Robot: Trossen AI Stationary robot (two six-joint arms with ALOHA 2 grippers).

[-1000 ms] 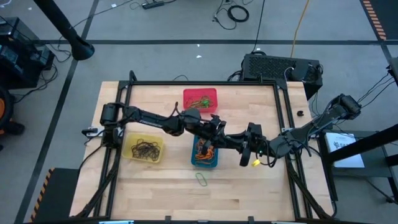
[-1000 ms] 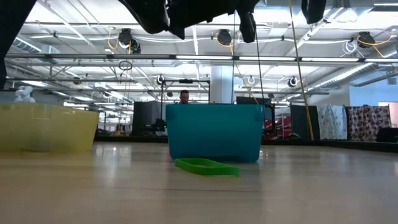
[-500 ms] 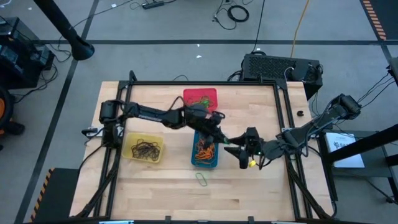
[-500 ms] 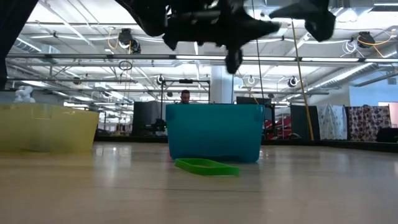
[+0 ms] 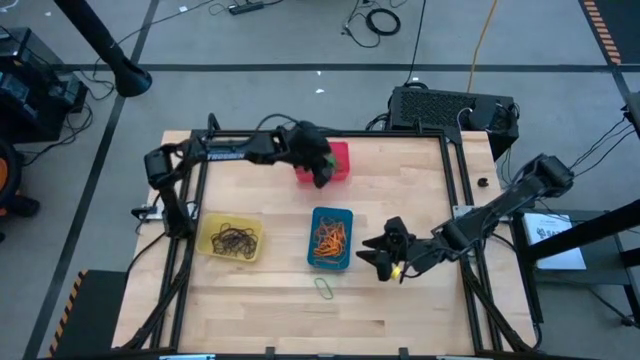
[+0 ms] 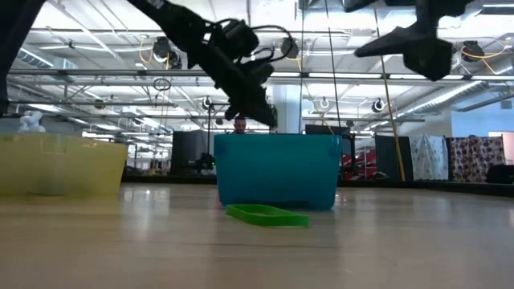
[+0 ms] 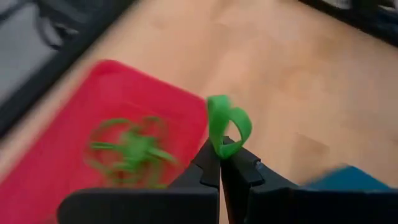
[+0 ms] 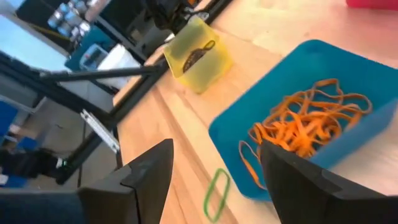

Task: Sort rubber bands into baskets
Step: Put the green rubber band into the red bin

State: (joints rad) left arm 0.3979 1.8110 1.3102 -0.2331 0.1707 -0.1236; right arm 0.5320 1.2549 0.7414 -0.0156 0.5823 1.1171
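Mostly sorted. Yellow basket [image 5: 232,239] holds a tangle of dark rubber bands [image 5: 233,239], blue basket [image 5: 331,238] holds a pile of orange rubber bands [image 5: 331,238], red basket [image 7: 118,143] already has green bands [image 7: 127,151] lying in it.

Left gripper [image 7: 221,163] is up over the red basket's edge, fingers pinched tight on one green rubber band [image 7: 227,124]; the loop sticks up above the fingertips. Not yet dropped, so that band is still to be released into red.

Right gripper [image 8: 211,162] hangs just beside the blue basket on its right side, jaws spread wide, nothing in them.

Left to do: one loose green band [image 5: 325,288] on the bare wood table [image 5: 420,310], just in front of the blue basket, apart from it. No other stray bands visible on the top.

Around: black frame rails [image 5: 330,133] edge the table, a black box [image 5: 450,108] sits behind it, cables on the floor [image 5: 370,20]. Nothing sits between the right gripper and the loose green band; the blue basket's near wall is close by it, likely the only thing to mind on the reach.
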